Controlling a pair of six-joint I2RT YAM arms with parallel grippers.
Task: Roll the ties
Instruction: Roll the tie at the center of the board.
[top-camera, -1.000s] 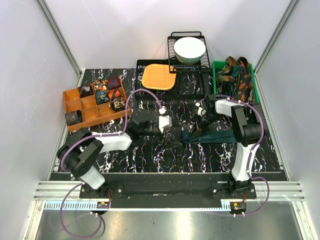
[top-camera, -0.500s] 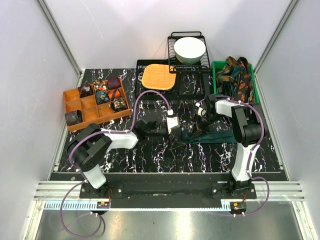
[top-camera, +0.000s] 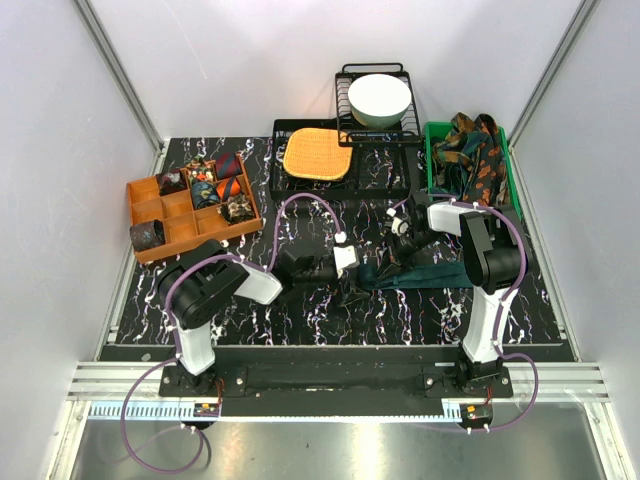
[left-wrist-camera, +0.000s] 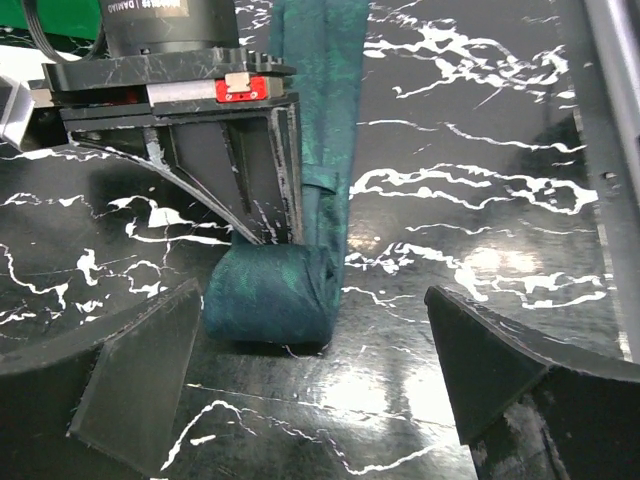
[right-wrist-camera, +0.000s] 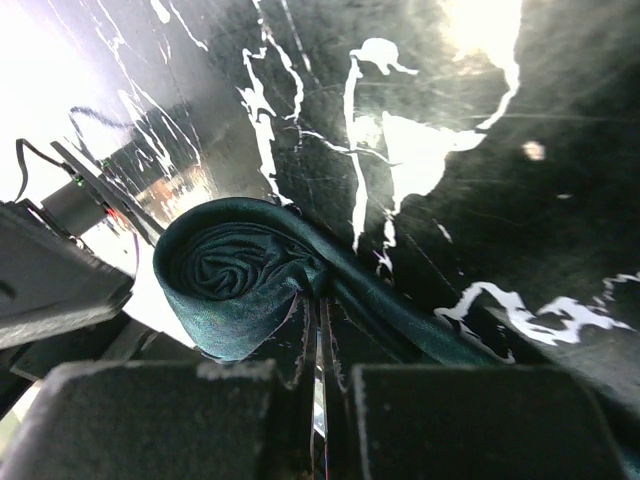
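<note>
- The plain dark teal tie (left-wrist-camera: 330, 120) is laid out on the worktop (left-wrist-camera: 480, 120), with one end rolled into a coil (left-wrist-camera: 268, 295).
- The left end effector (left-wrist-camera: 315, 385) is spread wide, with the coil between its fingers; nothing is gripped.
- The right end effector (right-wrist-camera: 320, 400) is closed, its tips set at the tie just behind the coil; a pinch of fabric cannot be confirmed.

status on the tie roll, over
Left gripper open, coil between its fingers. Right gripper shut, tips at the coil. Teal tie partly rolled, tail flat. Nothing in the way.
</note>
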